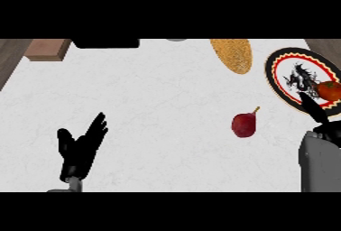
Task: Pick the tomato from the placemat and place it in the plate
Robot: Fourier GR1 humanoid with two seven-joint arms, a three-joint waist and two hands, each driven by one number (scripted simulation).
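The left hand (80, 149) rests at about eight o'clock on the worktop (153, 94), fingers straight and pointing up toward one o'clock, thumb spread to the side, holding nothing; only a short bit of its grey wrist shows at the lower edge. The right forearm (320, 162) comes in at four o'clock as a grey block, and the right hand (316, 113) reaches up from it toward the placemat (283, 63) at three o'clock. Only a dark finger or two of this hand shows, stretched out just beside the tomato (329, 90); whether it touches the tomato, or how the other fingers stand, I cannot tell. The tomato lies on the placemat's right part, cut by the view's edge. The placemat is black with a red and cream ring and a dark figure at its middle. A dark red fruit with a stem (244, 124) lies near the centre, toward four o'clock. A tan oval thing (233, 54) sits at one o'clock, cut off at the top. The worktop is pale, marbled white; a wooden block (47, 48) and a dark object (106, 43) lie at eleven o'clock.
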